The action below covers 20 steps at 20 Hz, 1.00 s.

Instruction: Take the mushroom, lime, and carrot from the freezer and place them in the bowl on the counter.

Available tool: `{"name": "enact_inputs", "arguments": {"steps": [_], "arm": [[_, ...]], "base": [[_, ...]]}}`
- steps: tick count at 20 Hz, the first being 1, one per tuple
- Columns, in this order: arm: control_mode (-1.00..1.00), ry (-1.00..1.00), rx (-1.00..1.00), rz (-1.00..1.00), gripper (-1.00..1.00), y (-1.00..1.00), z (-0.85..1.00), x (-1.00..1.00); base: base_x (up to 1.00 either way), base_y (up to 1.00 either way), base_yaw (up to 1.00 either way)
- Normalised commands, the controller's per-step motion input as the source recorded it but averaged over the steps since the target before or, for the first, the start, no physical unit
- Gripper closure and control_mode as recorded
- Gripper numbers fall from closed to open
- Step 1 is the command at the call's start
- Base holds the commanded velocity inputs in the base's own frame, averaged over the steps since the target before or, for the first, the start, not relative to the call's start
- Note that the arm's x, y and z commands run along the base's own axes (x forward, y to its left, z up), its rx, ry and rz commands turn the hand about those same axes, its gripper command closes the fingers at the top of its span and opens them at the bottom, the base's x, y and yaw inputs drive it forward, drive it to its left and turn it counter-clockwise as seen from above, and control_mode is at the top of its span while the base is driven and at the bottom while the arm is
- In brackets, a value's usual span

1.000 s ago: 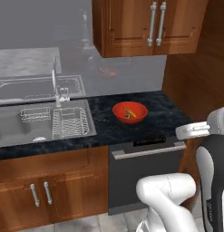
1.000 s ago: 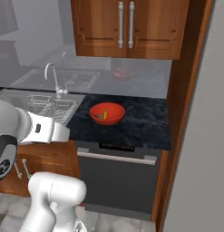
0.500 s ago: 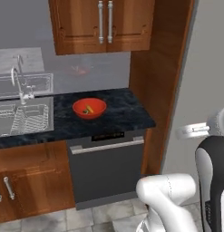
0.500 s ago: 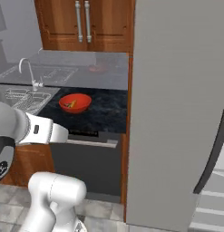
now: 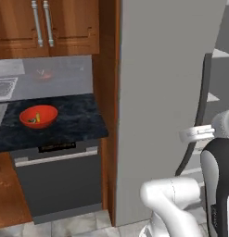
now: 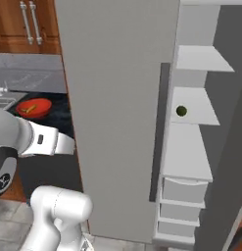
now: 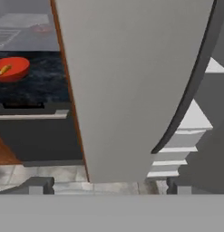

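Risk now is the freezer [image 6: 117, 112] door: it stands between the arm and the shelves, so a reach toward the lime [image 6: 181, 111] could clip its edge. Fingers [image 7: 109, 185] are spread wide, holding nothing. Lime sits on a middle shelf; the bowl [image 5: 38, 116] on the worktop [image 5: 74, 118] already holds something orange. Since 1 second ago the base has driven right, swinging sink out and freezer in.

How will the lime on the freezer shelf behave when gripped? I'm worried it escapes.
The lime looks round and smooth, so it will probably roll if nudged on the flat white shelf. It appears small and firm, likely light, and might squirt out of an off-centre pinch. The shelf shows no raised lip, so it could roll off.
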Motion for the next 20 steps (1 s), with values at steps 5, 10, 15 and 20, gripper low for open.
{"name": "enact_inputs", "arguments": {"steps": [5, 10, 15, 20], "arm": [[1.0, 0.0, 0.0, 0.0, -1.0, 0.0, 0.0, 0.0], [1.0, 0.0, 0.0, 0.0, -1.0, 0.0, 0.0, 0.0], [1.0, 0.0, 0.0, 0.0, -1.0, 0.0, 0.0, 0.0], [1.0, 0.0, 0.0, 0.0, -1.0, 0.0, 0.0, 0.0]], "base": [[0.19, -0.87, 0.0], [0.43, -0.63, 0.01], [0.65, -0.36, 0.05], [0.64, -0.33, 0.05]]}}
